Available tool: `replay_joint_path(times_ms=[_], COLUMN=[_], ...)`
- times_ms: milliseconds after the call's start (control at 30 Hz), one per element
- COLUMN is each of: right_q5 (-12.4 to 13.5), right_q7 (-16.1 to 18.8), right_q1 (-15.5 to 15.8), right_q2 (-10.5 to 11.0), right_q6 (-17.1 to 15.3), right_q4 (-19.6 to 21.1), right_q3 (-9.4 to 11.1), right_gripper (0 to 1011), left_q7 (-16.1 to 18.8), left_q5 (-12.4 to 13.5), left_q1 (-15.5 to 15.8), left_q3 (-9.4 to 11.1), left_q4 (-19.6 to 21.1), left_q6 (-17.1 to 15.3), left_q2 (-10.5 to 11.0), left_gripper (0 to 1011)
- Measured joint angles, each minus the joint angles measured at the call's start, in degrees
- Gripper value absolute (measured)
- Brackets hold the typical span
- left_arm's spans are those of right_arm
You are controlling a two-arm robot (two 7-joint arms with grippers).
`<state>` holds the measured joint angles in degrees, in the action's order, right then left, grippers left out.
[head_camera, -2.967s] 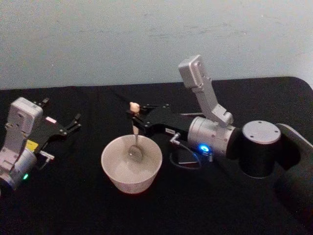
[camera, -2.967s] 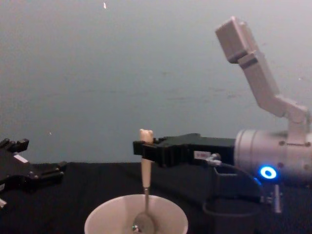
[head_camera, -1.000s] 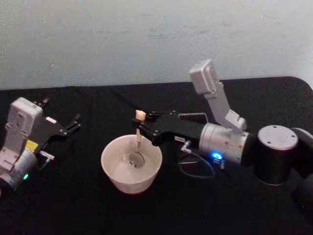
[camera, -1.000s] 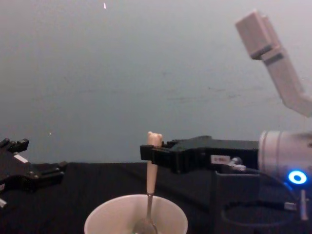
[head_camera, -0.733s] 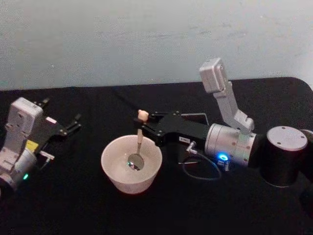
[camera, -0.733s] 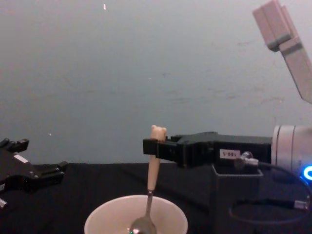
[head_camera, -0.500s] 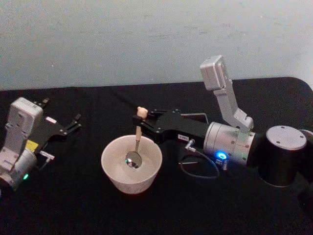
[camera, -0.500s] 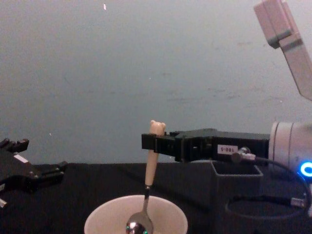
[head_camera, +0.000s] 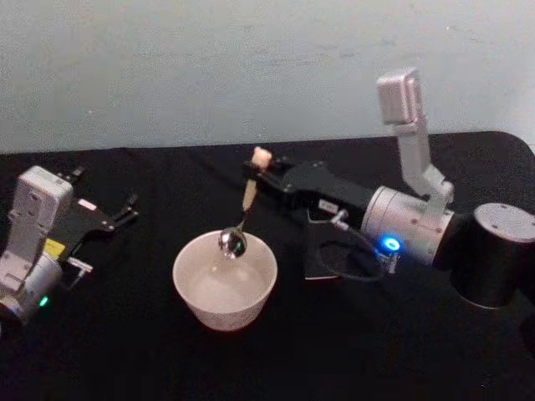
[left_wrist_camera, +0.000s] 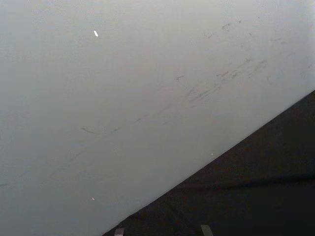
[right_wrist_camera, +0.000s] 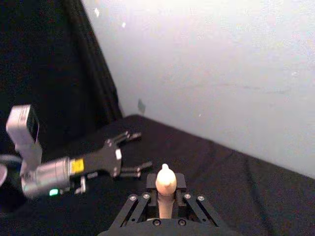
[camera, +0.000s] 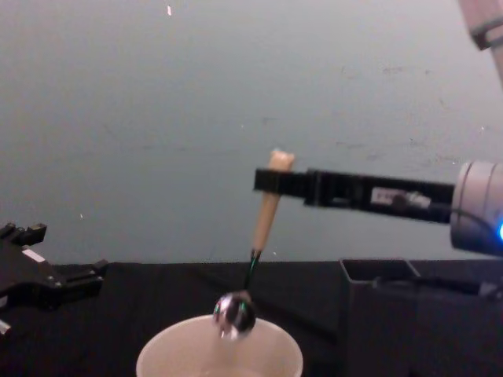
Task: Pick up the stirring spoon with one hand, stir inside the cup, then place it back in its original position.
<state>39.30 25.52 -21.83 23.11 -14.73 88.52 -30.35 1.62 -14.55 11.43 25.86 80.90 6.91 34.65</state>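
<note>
The stirring spoon [head_camera: 248, 199] hangs tilted, its beige handle pinched in my right gripper [head_camera: 256, 171], which is shut on it just under the bear head [right_wrist_camera: 165, 179]. Its shiny bowl [camera: 234, 312] hovers just above the far rim of the cream-white cup [head_camera: 221, 307], clear of the inside. In the chest view the cup [camera: 169, 352] sits at the bottom edge, and the right gripper [camera: 275, 180] reaches in from the right above it. My left gripper [head_camera: 104, 192] is parked and open above the table at the left, far from the cup.
A dark grey square holder [camera: 379, 314] stands on the black tabletop right of the cup, beneath the right arm, with a black cable [head_camera: 347, 266] looping beside it. A pale wall runs behind the table. The left gripper [right_wrist_camera: 132, 151] shows far off in the right wrist view.
My right gripper has risen and drawn back to the right, lifting the spoon's bowl from inside the cup to just above its rim. The spoon now tilts more. The left arm has not moved.
</note>
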Motion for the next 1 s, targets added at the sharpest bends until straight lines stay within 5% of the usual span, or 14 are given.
replay_joint_path(times_ms=[567, 1000], right_q5=[11.19, 13.38], right_q7=[-4.44, -4.50], right_q1=[2.13, 5.52], right_q2=[3.16, 9.67], right_q6=[-0.30, 1.73], right_q4=[4.86, 7.69], right_q3=[9.19, 12.20], right_gripper=[212, 212], left_q7=[0.00, 0.00], left_q5=[0.00, 0.00], left_q1=[0.00, 0.00], left_q3=[0.00, 0.00], left_q4=[0.00, 0.00], left_q6=[0.00, 0.00], left_q2=[0.00, 0.00], left_gripper=[1001, 1001])
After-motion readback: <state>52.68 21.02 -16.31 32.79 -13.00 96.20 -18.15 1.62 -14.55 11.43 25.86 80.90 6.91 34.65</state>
